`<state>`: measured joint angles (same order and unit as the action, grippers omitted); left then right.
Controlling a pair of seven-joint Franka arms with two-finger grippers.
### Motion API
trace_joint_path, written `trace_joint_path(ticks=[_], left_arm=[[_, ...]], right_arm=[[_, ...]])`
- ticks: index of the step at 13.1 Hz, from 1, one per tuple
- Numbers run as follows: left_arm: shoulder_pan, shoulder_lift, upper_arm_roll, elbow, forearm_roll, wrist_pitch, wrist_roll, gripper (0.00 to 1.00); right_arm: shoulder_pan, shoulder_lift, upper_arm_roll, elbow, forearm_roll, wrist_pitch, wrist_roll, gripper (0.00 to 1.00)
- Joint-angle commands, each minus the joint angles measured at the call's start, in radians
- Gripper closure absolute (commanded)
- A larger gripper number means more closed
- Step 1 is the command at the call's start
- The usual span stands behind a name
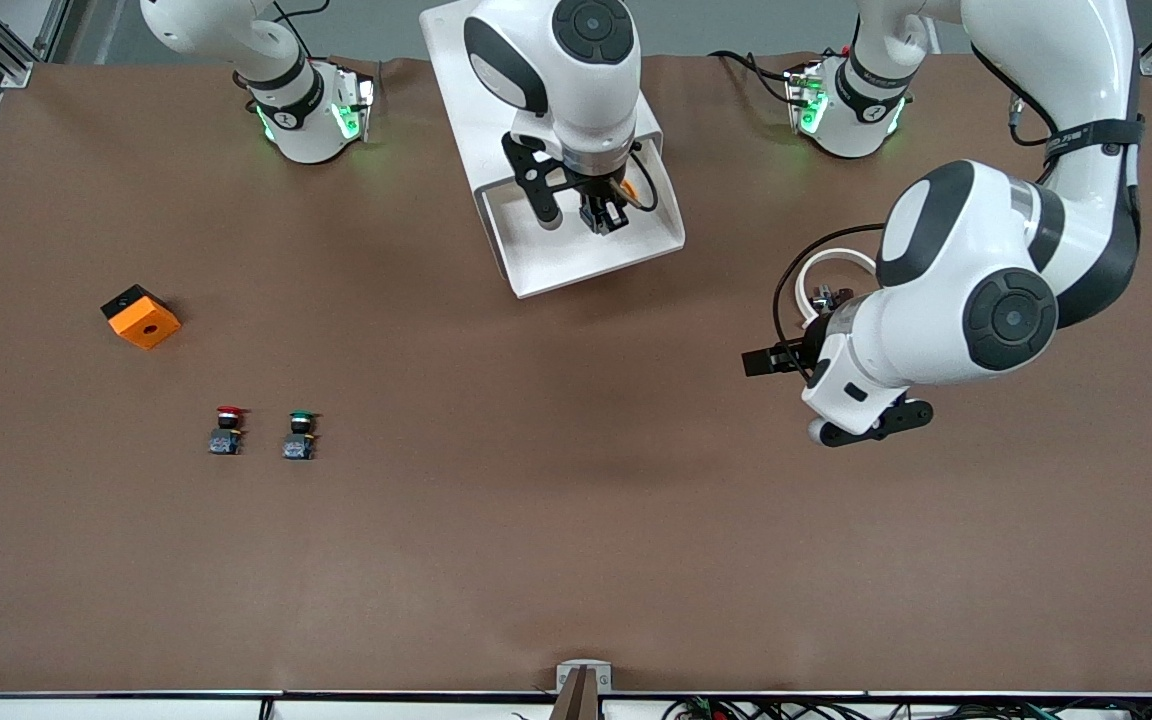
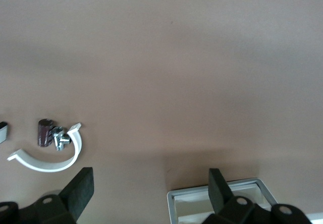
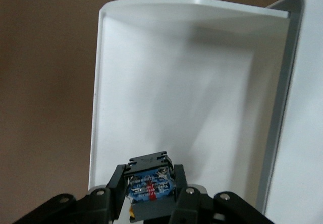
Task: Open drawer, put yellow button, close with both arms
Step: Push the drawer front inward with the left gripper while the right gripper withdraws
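Note:
The top drawer (image 1: 556, 262) of the white cabinet (image 1: 456, 80) stands pulled open toward the front camera. My right gripper (image 1: 604, 218) hangs over its inside, shut on the yellow button (image 1: 628, 190). In the right wrist view the button's blue base (image 3: 150, 183) sits clamped between the fingers of the right gripper (image 3: 150, 176), above the drawer's bare white floor (image 3: 176, 93); its cap is hidden. My left gripper (image 1: 758, 362) is open and empty over bare table toward the left arm's end, with its fingers wide apart in the left wrist view (image 2: 150, 183).
A red-capped button (image 1: 227, 430), a green-capped button (image 1: 300, 435) and an orange block (image 1: 141, 316) sit toward the right arm's end. A white ring clamp (image 1: 841, 262) with a small metal part (image 2: 50, 133) lies by the left gripper. A grey-rimmed white corner (image 2: 174, 199) shows in the left wrist view.

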<state>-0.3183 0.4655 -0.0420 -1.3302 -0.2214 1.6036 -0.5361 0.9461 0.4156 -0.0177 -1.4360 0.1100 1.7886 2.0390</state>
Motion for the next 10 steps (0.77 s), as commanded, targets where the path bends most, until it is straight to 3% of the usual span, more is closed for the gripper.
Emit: trace_joint_path(ticks=[1, 2, 7, 10], left_arm=[[-0.004, -0.082, -0.054, -0.170, 0.039, 0.117, 0.018, 0.00], [-0.004, -0.087, -0.077, -0.194, 0.056, 0.140, 0.018, 0.00], [-0.004, -0.096, -0.153, -0.282, 0.063, 0.241, 0.018, 0.00], [-0.002, -0.132, -0.211, -0.430, 0.063, 0.410, 0.008, 0.00]], right_arm=[[-0.001, -0.003, -0.001, 0.005, -0.015, -0.006, 0.010, 0.30], [0.000, -0.003, -0.001, 0.005, -0.019, -0.006, 0.013, 0.00], [-0.010, -0.006, -0.002, 0.014, -0.055, -0.005, -0.078, 0.00], [-0.064, -0.021, -0.007, 0.026, -0.053, -0.038, -0.389, 0.00]])
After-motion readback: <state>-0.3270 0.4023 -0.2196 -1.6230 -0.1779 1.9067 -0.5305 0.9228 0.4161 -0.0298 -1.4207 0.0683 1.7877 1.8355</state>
